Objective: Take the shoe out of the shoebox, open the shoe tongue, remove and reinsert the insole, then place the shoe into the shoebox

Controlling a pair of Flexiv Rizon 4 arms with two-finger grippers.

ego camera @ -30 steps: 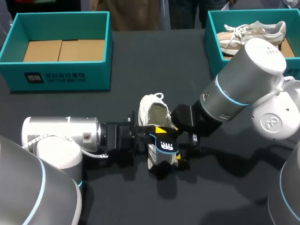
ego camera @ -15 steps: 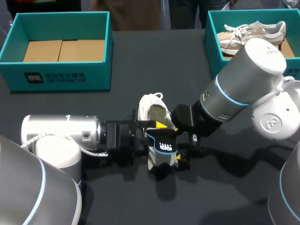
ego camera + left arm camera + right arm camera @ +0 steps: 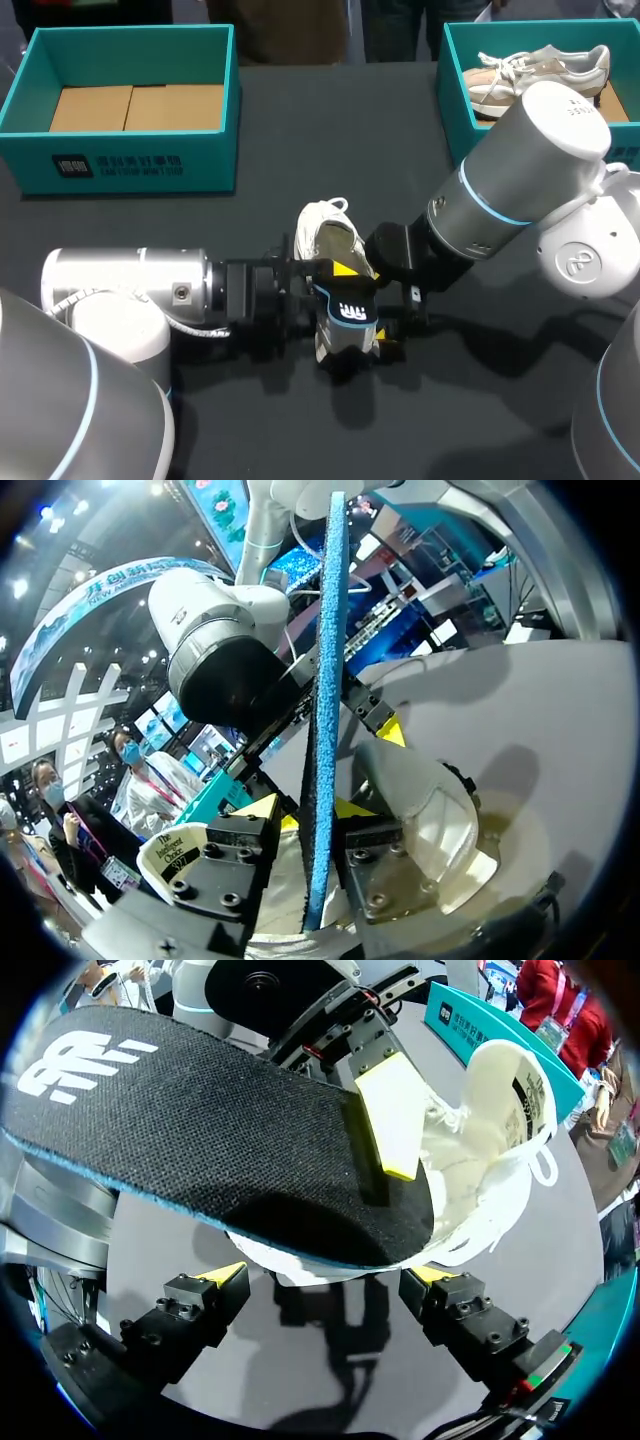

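In left tool (image 3: 308, 808), insole (image 3: 347, 312) over shoe (image 3: 325, 232)

Head camera looks down from behind — both close wrist cameras share the insole (image 3: 200, 1130).

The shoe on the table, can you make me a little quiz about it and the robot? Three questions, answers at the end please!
1. True or false: the left gripper is shut on the insole.
2. Pick one. The right box holds: A a cup; B shoes; C a ball.
3. Fill in: the insole's thin edge is coloured ____.
Key: 1 false; 2 B; 3 blue.
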